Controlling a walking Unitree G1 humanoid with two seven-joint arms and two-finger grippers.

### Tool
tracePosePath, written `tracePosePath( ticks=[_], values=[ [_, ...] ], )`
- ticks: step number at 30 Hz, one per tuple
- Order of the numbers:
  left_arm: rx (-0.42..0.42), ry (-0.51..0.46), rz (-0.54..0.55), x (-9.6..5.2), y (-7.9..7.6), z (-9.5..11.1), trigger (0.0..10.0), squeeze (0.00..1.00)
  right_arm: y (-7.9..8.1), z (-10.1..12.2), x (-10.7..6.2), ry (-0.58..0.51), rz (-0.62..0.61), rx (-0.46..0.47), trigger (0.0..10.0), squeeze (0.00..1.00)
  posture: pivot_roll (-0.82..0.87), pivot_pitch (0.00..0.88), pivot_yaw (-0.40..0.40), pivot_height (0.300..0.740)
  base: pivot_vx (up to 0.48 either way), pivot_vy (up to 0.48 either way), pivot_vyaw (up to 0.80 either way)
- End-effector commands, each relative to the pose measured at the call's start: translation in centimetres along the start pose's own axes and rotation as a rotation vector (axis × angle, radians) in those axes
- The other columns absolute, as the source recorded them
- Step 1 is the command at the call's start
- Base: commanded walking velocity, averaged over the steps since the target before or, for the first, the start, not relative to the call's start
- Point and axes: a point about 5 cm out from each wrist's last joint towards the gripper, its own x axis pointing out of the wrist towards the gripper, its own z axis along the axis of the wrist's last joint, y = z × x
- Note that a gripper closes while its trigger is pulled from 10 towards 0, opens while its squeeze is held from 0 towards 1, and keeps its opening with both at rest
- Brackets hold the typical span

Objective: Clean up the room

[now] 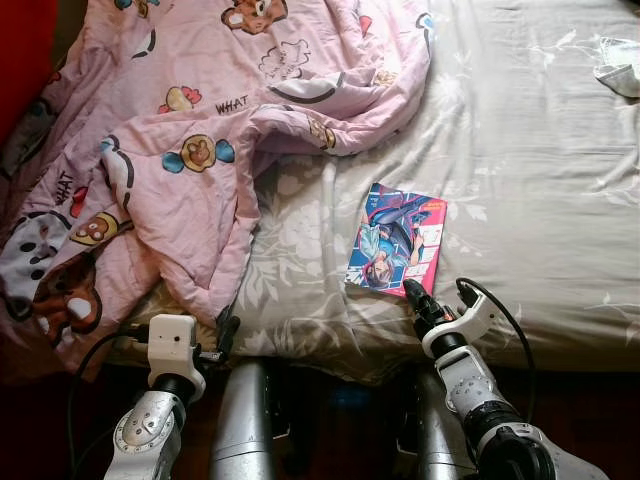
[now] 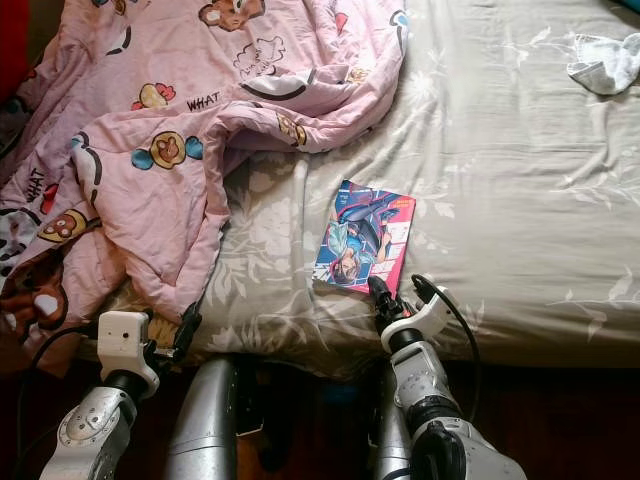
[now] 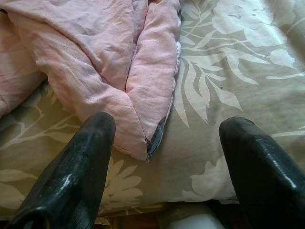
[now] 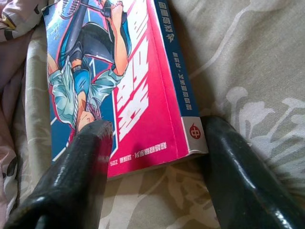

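Pink quilt (image 1: 190, 150) with cartoon bears lies crumpled over the left half of the bed, one padded corner drooping toward the near edge. We hold our left gripper (image 3: 164, 157) just there, its fingers spread wide with that corner lying between them, untouched; we judge it is parked rather than at work. Moving right, the comic book (image 1: 397, 240) lies flat on the leaf-patterned sheet (image 1: 520, 180), close to the bed's near edge and so within easy reach. Our right gripper (image 4: 152, 157) sits at its near corner, fingers apart, one over the cover and one against the spine end, placed to pinch it. Far right, a small white cloth (image 2: 605, 62) rests on the sheet.
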Motion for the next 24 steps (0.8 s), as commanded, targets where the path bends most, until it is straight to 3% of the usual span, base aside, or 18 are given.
tracePosePath(
  ticks=[1,18,24],
  values=[
    [0.017,0.052,0.018,-0.6,0.6,-1.1,10.0,0.0,0.2,-3.0,-0.4,0.092,-0.013,0.038,0.0,0.0,0.17,0.399,0.095,0.6,0.0,0.0,0.0],
    [0.015,0.042,0.02,0.1,0.6,-0.9,10.0,0.0,0.8,-2.5,0.0,0.053,0.0,0.064,0.0,0.0,0.16,0.36,0.092,0.6,0.0,0.0,0.0],
    [0.009,0.032,0.027,1.7,0.4,-1.0,10.0,0.0,1.5,-0.9,0.8,0.014,0.016,-0.016,0.0,0.0,0.12,0.298,0.074,0.6,0.0,0.0,0.0]
  ],
)
